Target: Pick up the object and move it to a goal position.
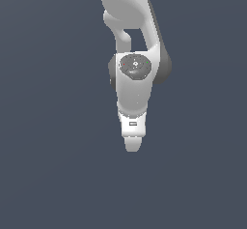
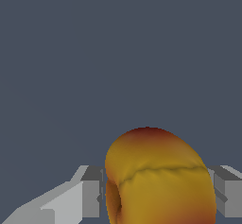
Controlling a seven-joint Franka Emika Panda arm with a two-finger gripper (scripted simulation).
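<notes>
In the wrist view the round ball [image 2: 158, 180] fills the space between my two grey fingers [image 2: 90, 190]; it is orange-yellow with a red patch on one side and a crease across it. My gripper [image 2: 158, 194] is shut on the ball, one finger touching each side. In the exterior view the white arm points down over the flat grey surface, and the gripper [image 1: 132, 146] shows only as a white tip. The ball is hidden there behind the hand.
A plain dark grey-blue surface [image 1: 48, 175] lies all around the arm in both views. The arm's wrist flange [image 1: 135, 67] faces the exterior camera.
</notes>
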